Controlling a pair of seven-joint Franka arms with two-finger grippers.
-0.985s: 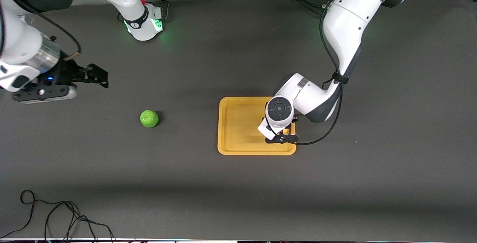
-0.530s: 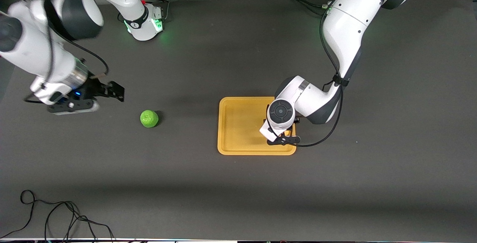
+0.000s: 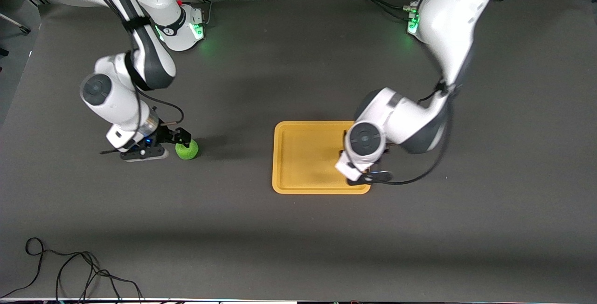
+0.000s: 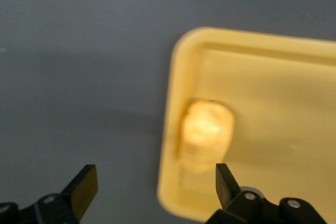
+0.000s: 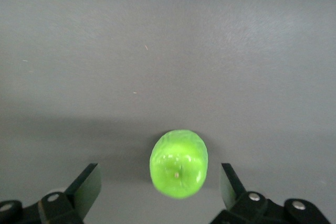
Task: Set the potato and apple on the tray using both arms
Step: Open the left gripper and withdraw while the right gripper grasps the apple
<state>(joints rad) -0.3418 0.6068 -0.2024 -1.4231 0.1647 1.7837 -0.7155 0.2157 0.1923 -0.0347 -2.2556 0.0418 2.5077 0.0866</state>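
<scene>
Hovering with fingers spread, the right gripper brackets the apple, while the left gripper, likewise spread, hangs above the potato on the tray.

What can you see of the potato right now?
The potato is a small lumpy oval, matte yellow-orange, nearly the tray's colour. It lies on the tray floor close to the middle of the edge at the left arm's end. The open left gripper hangs above it, not touching. In the front view the arm hides it.

Front view: left arm hides potato and tray corner; potato blurred in left wrist view.
</scene>
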